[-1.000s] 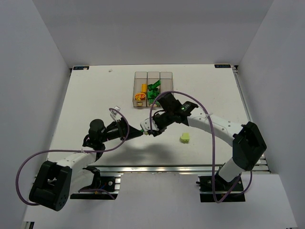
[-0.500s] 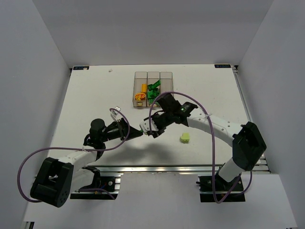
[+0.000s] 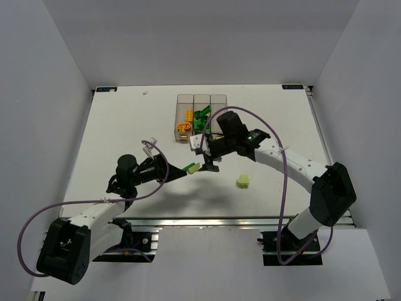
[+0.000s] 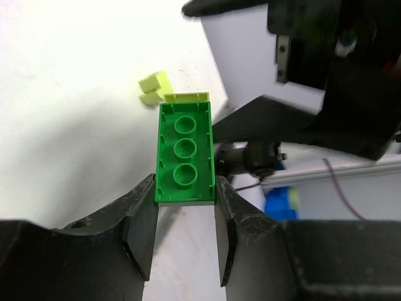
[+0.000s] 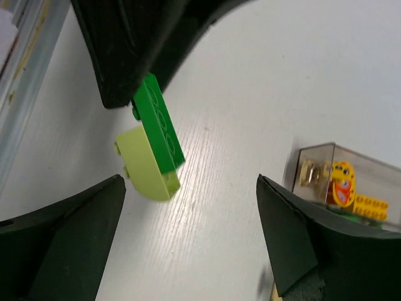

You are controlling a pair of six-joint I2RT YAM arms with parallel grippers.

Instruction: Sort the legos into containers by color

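My left gripper is shut on a bright green lego, held above the table. A pale yellow-green lego is stuck to the green one's far end; the right wrist view shows the pair, green and pale. Just beyond them, my right gripper stands wide open and holds nothing. Another pale lego lies on the table to the right. The three clear containers stand at the back: orange legos in the left one, green legos in the middle one.
White walls close in the table on three sides. The arms' purple cables loop above the near half. In the right wrist view the orange container's corner is close on the right.
The left gripper has closed on the joined legos. The right gripper has opened, let them go and drawn back toward the containers. The left arm has shifted slightly left.
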